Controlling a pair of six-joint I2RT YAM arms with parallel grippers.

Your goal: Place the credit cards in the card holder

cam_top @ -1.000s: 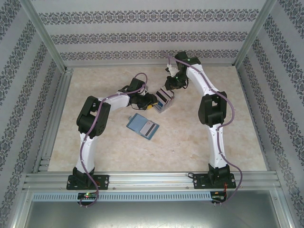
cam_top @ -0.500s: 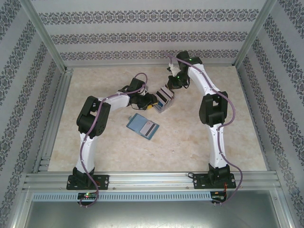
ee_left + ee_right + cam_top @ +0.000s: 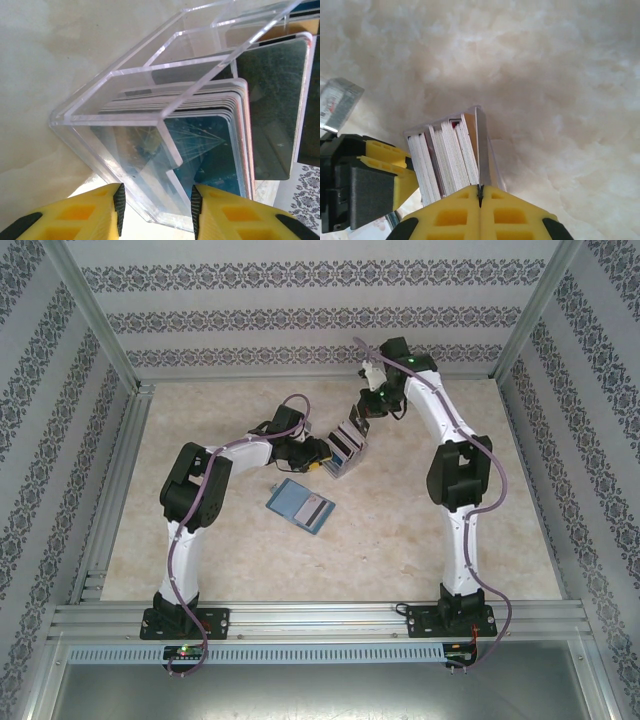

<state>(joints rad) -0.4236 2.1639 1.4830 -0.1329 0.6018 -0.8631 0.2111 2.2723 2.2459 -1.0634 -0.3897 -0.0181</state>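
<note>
The left gripper (image 3: 156,215) is clamping the card holder (image 3: 150,85). Its yellow fingers (image 3: 95,212), moulded with square hollows and edged with black pads, are standing partly apart, with a lower corner of the clear box between them. The holder is thick, sharp-edged transparent plastic, split by clear dividers into slots. The credit cards (image 3: 210,155) are standing on edge inside it. They are thin, glossy and round-cornered; a blue one with fine pale lines is facing the wrist camera, a dark greenish one is behind it, and a tan-orange one with a dark stripe is further back. From the right wrist they are showing as a packed row of white edges with slivers of red and orange. The right gripper (image 3: 480,192) is pinching a thin dark card at one end of the holder, its yellow fingers shut on the card's edge. In the top view the left arm is folding sharply at the elbow and reaching low to the right. The right arm is rising tall and stretching far, its wrist bending back down and left towards the holder. An open blue wallet-like case with a pale grey card in it is lying flat on the mottled cream table (image 3: 400,530), near the holder on its near side.
</note>
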